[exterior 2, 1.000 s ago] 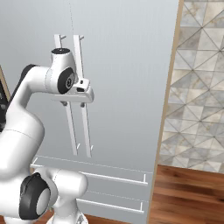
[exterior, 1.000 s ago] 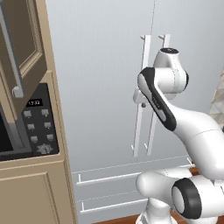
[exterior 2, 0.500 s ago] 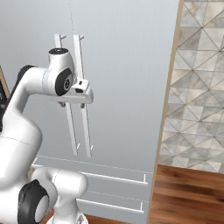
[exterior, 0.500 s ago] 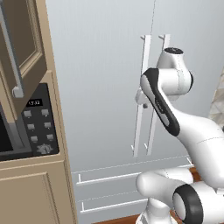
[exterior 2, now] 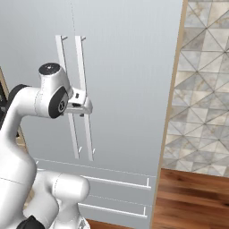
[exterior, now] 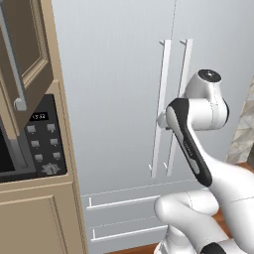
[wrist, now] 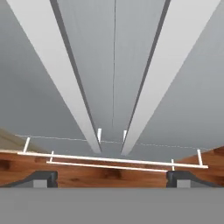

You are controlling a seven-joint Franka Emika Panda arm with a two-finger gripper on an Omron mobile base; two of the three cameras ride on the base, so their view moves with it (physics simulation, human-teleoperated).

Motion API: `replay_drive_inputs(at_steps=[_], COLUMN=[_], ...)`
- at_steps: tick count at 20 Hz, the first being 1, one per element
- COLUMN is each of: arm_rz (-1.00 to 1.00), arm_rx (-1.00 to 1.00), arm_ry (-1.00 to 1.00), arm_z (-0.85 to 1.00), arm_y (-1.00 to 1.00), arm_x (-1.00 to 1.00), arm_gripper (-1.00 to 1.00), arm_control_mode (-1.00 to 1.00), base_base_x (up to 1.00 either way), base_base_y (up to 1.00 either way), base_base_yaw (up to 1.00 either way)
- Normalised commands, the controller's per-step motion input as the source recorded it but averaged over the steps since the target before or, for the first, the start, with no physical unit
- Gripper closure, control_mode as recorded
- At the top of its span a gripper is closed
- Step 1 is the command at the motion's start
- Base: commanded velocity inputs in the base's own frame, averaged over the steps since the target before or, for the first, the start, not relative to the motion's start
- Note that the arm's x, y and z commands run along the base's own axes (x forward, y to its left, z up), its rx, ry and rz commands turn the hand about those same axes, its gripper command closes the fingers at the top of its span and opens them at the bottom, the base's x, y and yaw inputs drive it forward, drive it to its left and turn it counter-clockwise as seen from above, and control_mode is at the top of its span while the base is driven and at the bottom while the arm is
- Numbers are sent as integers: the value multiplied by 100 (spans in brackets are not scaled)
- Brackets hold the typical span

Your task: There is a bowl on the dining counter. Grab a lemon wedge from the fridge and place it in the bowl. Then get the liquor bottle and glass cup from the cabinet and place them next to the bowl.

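While the arm draws back, each view gives the following.

Left base view – fridge (exterior: pixel 124 74): pale grey, both doors shut, filling the middle and right of the frame; two drawers below.
Left base view – bar handles (exterior: pixel 162 106): two long vertical bars side by side at about 1 o'clock from frame centre, either side of the door seam.
Left base view – arm: rises from 5 o'clock; its wrist sits just in front of the handles, hiding the hand.
Left base view – cabinet door (exterior: pixel 22 59): tan wood, swung open at 10 o'clock, with a silver bar handle.
Left base view – oven panel (exterior: pixel 43 141): black, with buttons and a small display, at 9 o'clock under that door.

Right base view – gripper (exterior 2: pixel 84 107): at 9 o'clock from centre, right against the two handles about halfway up them; finger spacing cannot be told here.
Right base view – tiled wall (exterior 2: pixel 203 80): grey triangle pattern, at 3 o'clock beside the fridge.
Right base view – wood floor (exterior 2: pixel 192 197): reddish-brown, at 5 o'clock.

Hand view – finger tips (wrist: pixel 42 178): two dark tips at 7 and 5 o'clock, spread wide apart, nothing between them.
Hand view – handles: both bars run from the top corners toward centre, the door seam between them; the drawer handles (wrist: pixel 113 161) lie across below.
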Motion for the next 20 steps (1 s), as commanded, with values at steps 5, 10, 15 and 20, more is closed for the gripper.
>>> replay_drive_inputs(at_steps=[5, 10, 15, 20], arm_rz=[0, 0, 0, 0], arm_rx=[0, 0, 0, 0], arm_ry=[0, 0, 0, 0], arm_z=[0, 0, 0, -2], arm_y=[0, 0, 0, 0], arm_x=[0, 0, 0, 1], arm_gripper=[-100, -100, -100, -100], arm_control_mode=[100, 100, 100, -100], base_base_x=[-28, -57, -13, 0], base_base_y=[0, -1, 0, 0], base_base_yaw=[0, 1, 0, 0])
